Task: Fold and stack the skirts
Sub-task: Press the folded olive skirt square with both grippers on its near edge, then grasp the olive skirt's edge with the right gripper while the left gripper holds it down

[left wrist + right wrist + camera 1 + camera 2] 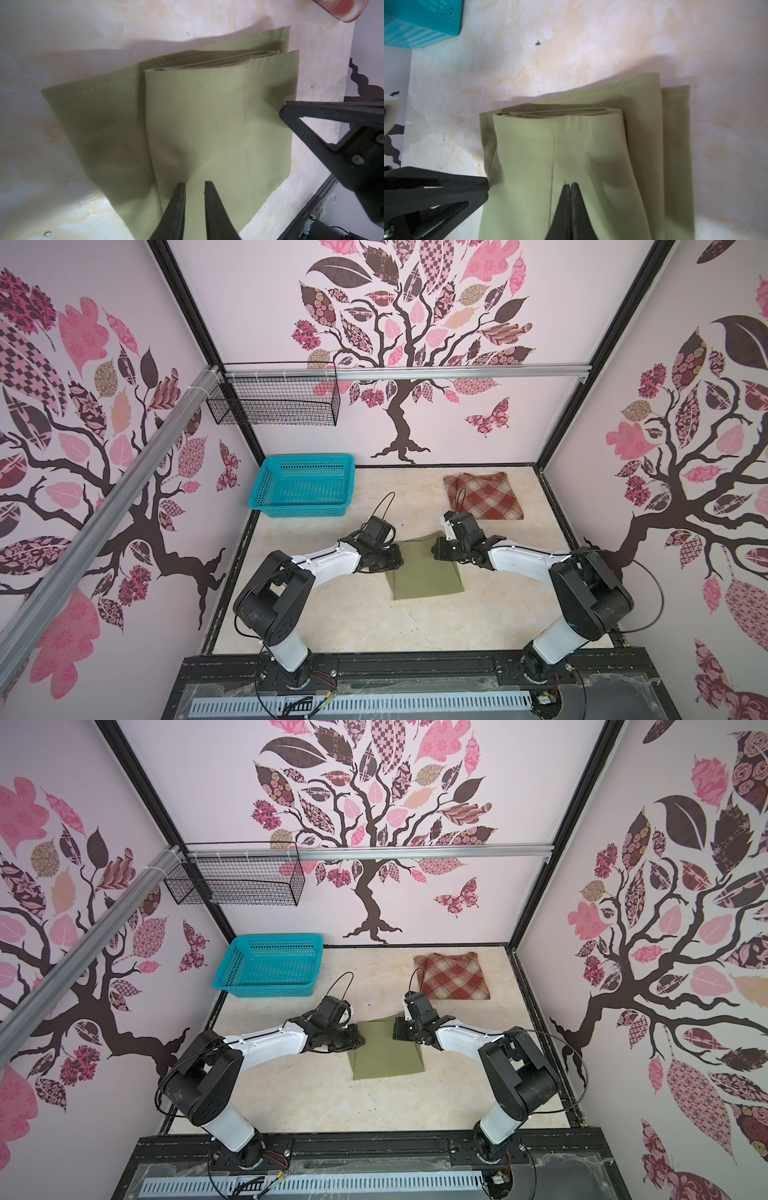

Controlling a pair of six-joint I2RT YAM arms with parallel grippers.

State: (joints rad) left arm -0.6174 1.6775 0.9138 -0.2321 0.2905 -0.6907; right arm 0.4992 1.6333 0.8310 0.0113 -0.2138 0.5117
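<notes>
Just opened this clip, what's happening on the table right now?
Both arms are at the olive-green skirt, folded at the middle of the table. The left gripper has its jaws nearly closed, apparently on the skirt's left edge; the right gripper is shut at the right side, and whether it pinches cloth is unclear. The plaid skirt lies folded at the far right, apart, so nothing is stacked yet. The turquoise basket stands at the far left.

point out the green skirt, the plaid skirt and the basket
green skirt (424,572), in a top view, on its flat top layer
plaid skirt (484,495), in a top view, middle of the cloth
basket (299,511), in a top view, on its near wall
</notes>
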